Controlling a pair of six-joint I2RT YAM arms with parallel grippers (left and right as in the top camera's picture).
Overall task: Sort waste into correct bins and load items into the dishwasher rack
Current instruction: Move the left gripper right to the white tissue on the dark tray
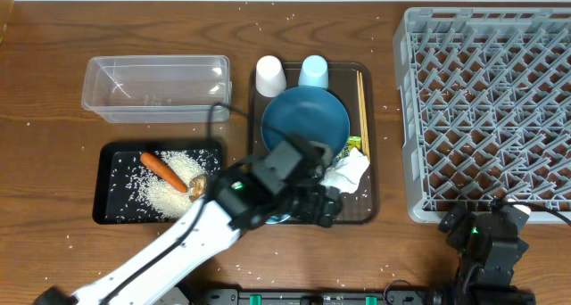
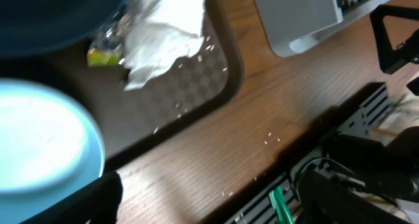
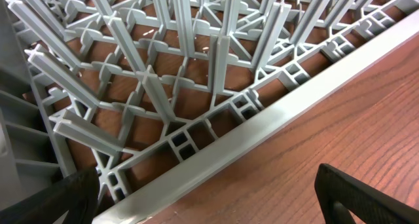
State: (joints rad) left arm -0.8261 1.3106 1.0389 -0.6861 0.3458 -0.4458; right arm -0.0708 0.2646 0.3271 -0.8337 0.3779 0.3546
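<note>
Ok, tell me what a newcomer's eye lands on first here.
The big grey dishwasher rack fills the right side and looks empty. At front left, an orange carrot lies on loose white rice in the black tray. The white left arm reaches onto the brown serving tray, near the dark-blue plate.

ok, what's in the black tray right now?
Orange carrot among loose white rice, with the brown food lump at the right edge of the black tray. The left arm covers its lower-right corner, so anything there is hidden.
</note>
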